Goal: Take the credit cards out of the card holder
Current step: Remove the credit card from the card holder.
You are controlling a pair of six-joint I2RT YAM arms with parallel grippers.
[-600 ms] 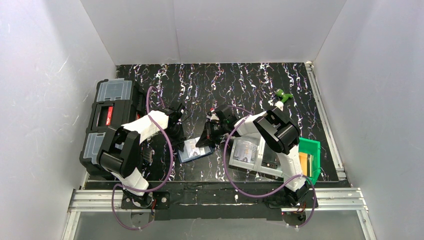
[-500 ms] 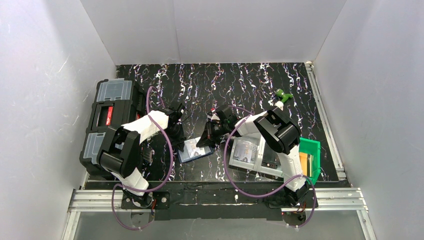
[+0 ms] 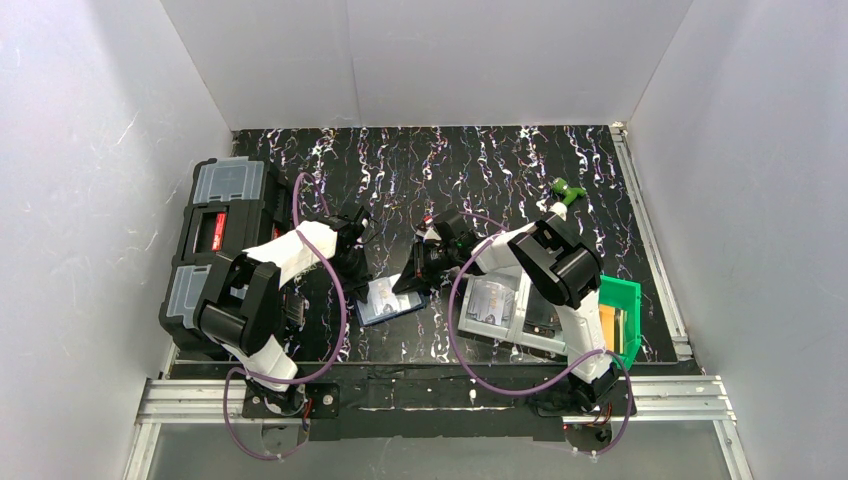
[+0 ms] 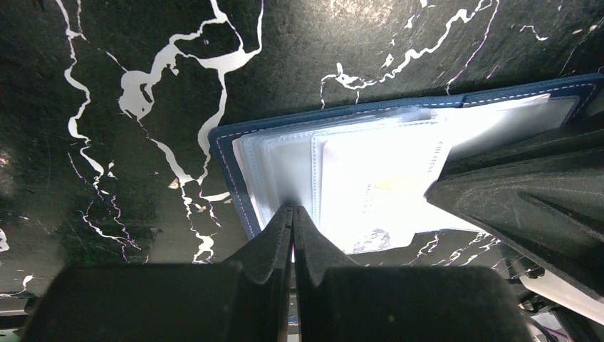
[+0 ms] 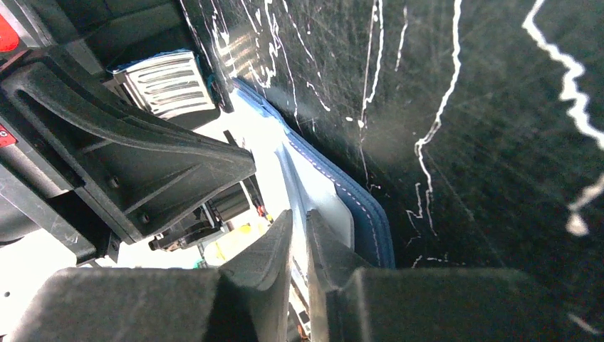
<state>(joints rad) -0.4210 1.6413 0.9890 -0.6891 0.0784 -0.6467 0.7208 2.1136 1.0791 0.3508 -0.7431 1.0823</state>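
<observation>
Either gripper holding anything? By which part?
Left gripper: jaws shut, tips pressing the clear sleeves of the card holder, apparently clamping nothing. Right gripper: jaws narrowly apart at the holder's clear sleeves; whether they pinch anything cannot be told.

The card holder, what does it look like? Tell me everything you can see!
The card holder is a small navy blue case with pale stitching round its edge, lying open on the black marbled table between the two arms. Inside, clear pale plastic sleeves stack like pages, a pale card showing in one. The left gripper, shut, rests its tips on the sleeves. The right gripper meets the sleeves near the holder's middle, fingers nearly together; whether it pinches anything is unclear.
</observation>
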